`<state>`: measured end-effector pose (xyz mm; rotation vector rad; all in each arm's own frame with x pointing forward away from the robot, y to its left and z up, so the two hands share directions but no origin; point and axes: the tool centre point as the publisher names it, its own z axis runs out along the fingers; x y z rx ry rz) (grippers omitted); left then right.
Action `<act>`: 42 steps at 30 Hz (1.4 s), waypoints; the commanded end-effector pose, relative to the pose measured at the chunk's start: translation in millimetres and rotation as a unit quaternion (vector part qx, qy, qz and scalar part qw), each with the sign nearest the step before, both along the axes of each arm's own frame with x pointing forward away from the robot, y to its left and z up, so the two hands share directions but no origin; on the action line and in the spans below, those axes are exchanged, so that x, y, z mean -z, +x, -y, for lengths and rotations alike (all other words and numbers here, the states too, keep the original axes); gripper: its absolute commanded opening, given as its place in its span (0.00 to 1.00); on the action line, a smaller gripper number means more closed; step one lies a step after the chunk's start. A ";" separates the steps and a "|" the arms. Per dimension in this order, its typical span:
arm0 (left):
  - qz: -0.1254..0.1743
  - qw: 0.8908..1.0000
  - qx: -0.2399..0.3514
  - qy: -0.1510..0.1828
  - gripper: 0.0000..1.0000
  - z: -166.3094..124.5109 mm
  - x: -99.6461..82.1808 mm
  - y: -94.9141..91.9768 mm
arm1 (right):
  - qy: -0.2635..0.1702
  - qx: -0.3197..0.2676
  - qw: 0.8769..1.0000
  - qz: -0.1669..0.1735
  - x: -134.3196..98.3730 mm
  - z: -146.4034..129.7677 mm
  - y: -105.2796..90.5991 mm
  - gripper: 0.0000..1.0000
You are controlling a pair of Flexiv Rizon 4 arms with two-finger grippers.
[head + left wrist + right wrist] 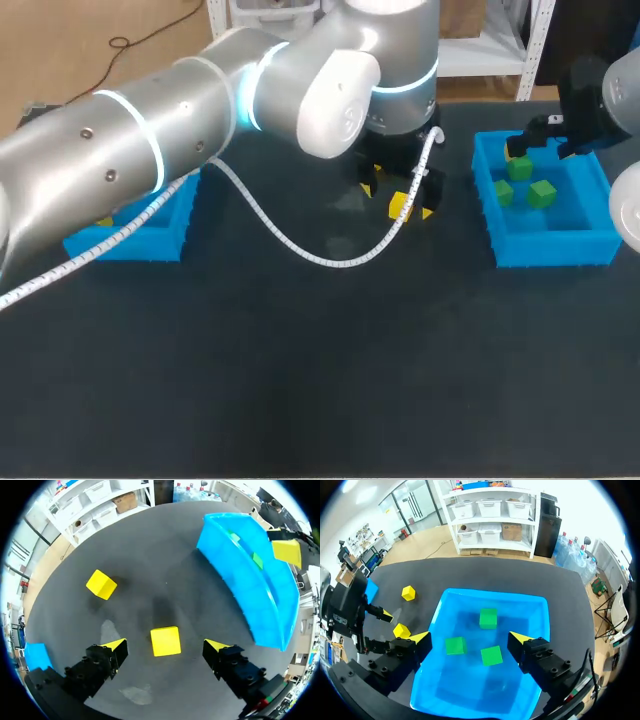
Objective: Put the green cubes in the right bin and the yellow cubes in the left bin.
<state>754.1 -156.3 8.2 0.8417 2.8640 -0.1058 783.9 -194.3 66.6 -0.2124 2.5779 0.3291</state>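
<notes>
Yellow cube [165, 641] on desk centre, lying between tips of left pincer [166, 650], wide open, gripping nothing | right bin [550, 250] holds three green cubes [491, 655]; right pincer [470, 639] above, open, empty | advice: lower squarely, close on flat faces, not corners, then carry to the left bin [165, 240].

You have three green cubes [488, 618] lying apart on the floor of the right bin [548, 248], an open blue tray. Two yellow cubes [165, 641] sit well apart on the dark mat [300, 380] between it and the blue left bin [150, 240]
</notes>
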 end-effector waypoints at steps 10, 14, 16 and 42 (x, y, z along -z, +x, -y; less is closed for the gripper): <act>0.001 1.000 -0.017 0.009 0.00 -2.2 26.3 12.8 | -0.003 0.003 1.000 0.003 -0.9 -0.7 -3.0 1.00; 0.018 1.000 -0.024 -0.006 0.00 -8.7 23.7 14.1 | -0.003 0.003 1.000 0.003 -0.9 -0.7 -3.0 1.00; 0.024 0.999 -0.029 -0.012 0.00 -14.9 17.7 16.6 | -0.003 0.003 1.000 0.003 -0.9 -0.7 -3.0 1.00; 0.194 0.928 -0.316 0.020 0.00 -320.7 -108.2 8.5 | -0.003 0.003 1.000 0.003 -0.9 -0.7 -3.0 1.00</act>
